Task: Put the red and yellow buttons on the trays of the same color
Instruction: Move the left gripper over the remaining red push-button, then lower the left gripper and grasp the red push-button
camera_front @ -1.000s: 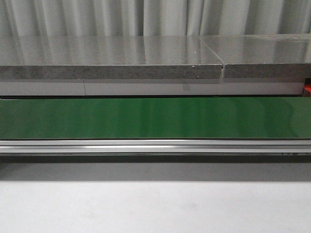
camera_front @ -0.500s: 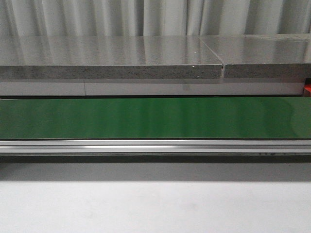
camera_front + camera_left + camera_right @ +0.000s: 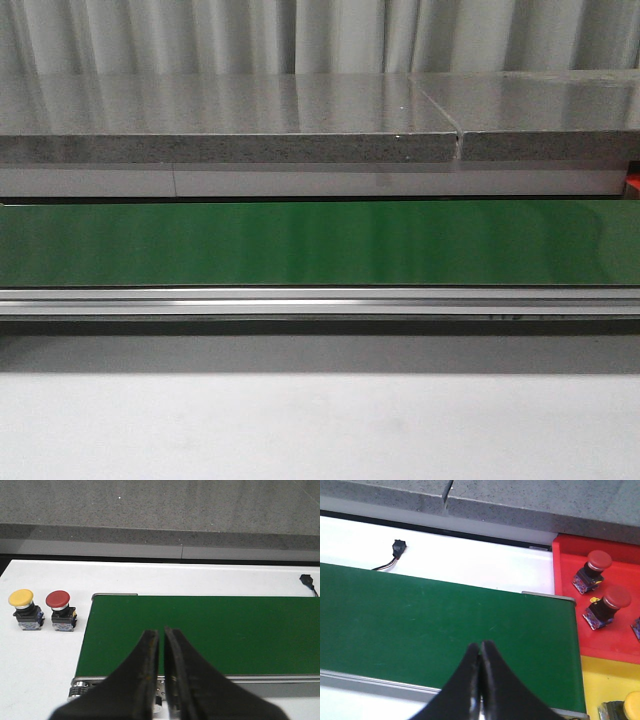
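— How far along are they, from where you stand?

— Partway, I'd say. Off to the side of the right pincer (image 3: 480, 652), past the end of the green belt (image 3: 445, 630), the red tray (image 3: 570, 625) already holds two red buttons (image 3: 594, 566), with what may be the edge of a third at the frame's border. Next to it is the yellow tray (image 3: 600, 680), and one yellow button (image 3: 632, 702) shows at its corner, though most of it is cut off.

— And what's left?

— Two more by the other arm. Ahead of the left pincer (image 3: 161, 652) and off to one side, a yellow button (image 3: 21, 600) and a red button (image 3: 58, 601) stand upright on the white desk (image 3: 40, 670), just beside each other and just clear of the belt's end. Nobody has them yet.

— Are the pincers holding anything?

— No. Both are clenched on nothing: the right one's tips meet, and the left one's tips are nearly together with only a thin slit between them. Each hangs over the near edge of the belt.

— So what's in the way?

— Not much. The belt is bare in both wrist views and from the front. There's a small black plug with a wire (image 3: 396, 547) on the desk beyond the belt, well apart from everything. My guess is the left pincer must open and shift sideways off the belt to reach that pair, and the two stand so close that grabbing one may nudge the other.
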Tool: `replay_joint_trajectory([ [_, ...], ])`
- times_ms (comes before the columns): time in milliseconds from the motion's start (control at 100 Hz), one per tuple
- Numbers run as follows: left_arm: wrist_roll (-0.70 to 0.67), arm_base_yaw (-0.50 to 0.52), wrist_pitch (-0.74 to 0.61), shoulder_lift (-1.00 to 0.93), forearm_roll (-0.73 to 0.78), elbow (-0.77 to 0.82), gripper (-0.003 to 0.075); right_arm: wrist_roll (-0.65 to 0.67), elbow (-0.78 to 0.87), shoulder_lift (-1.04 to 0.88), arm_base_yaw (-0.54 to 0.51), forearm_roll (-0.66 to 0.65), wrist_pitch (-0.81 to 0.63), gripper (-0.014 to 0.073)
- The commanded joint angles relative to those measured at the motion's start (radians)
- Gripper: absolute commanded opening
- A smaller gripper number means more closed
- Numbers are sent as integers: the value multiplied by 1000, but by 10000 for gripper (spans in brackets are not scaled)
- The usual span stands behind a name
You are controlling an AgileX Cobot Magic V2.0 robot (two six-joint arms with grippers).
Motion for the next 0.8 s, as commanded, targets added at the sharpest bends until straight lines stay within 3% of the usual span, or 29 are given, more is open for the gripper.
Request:
replay_joint_trajectory([
  [0,1,-8,-76,5,-4,-27,215,-12,-27,-8,0,7,-74,-68],
  [130,1,-8,-78,5,6,-27,522,-12,-27,-8,0,7,-74,-68],
  [230,1,-8,-87,5,6,-27,668,-12,-27,-8,0,7,-74,-68],
  [350,-4,-6,-89,32,6,-46,675,-12,-27,-8,0,7,-74,-68],
  [470,-97,19,-89,123,61,-113,660,-12,-27,-8,0,7,-74,-68],
  [790,-149,201,-81,545,-7,-377,660,-12,-27,-8,0,7,-74,-68],
])
